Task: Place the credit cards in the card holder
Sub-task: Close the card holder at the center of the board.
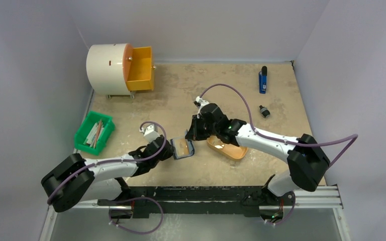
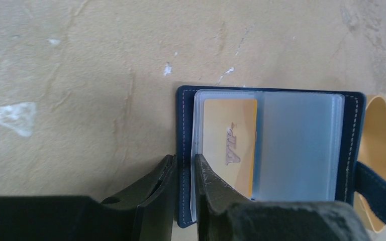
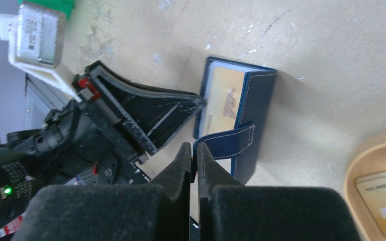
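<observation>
The navy card holder (image 1: 183, 148) lies open on the table between my two grippers. A gold credit card (image 2: 229, 140) sits in its left clear pocket (image 3: 223, 98); the right pocket (image 2: 297, 145) looks empty. My left gripper (image 2: 183, 159) is shut on the holder's left cover edge (image 2: 185, 125). My right gripper (image 3: 191, 148) is shut on the holder's snap tab (image 3: 226, 143), which it holds lifted. Another pale credit card (image 3: 382, 193) lies in the orange oval tray (image 3: 354, 170) just right of the holder.
The orange tray (image 1: 228, 149) lies under the right arm. A green bin (image 1: 94, 132) with long sticks stands at the left. A white drum with an open orange drawer (image 1: 140, 68) stands at the back left. A blue item (image 1: 263, 80) and a small black item (image 1: 265, 111) lie at the back right.
</observation>
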`<state>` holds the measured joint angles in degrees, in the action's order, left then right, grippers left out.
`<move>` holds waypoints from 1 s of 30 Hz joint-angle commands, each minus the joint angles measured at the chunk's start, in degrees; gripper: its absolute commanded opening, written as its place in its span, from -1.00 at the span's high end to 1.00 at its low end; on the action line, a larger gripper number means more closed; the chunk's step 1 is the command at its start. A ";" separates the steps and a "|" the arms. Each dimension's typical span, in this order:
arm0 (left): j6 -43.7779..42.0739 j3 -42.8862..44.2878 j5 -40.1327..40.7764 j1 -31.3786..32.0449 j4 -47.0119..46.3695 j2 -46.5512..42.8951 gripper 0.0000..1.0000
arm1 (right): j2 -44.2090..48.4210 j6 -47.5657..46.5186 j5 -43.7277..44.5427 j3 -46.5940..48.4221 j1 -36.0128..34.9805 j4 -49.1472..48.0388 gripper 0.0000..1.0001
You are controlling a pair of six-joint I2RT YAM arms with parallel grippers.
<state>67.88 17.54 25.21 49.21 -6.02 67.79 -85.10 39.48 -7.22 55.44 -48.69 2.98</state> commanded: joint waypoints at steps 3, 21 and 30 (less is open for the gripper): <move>-1.17 0.21 -3.67 -0.33 -4.84 4.55 0.63 | -1.70 3.17 -6.56 -0.43 0.08 -8.27 1.00; 0.88 -2.13 2.12 -0.45 3.97 -5.03 0.59 | -10.80 3.85 -12.81 0.69 -0.18 -13.72 1.00; 2.17 -1.63 5.12 -0.48 10.77 -14.74 0.53 | -13.60 2.36 -11.94 1.50 -0.18 -12.25 1.00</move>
<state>68.66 15.51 27.33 49.12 2.33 57.65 -98.48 43.35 -19.05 55.05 -48.73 -9.56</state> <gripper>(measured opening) 0.218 0.020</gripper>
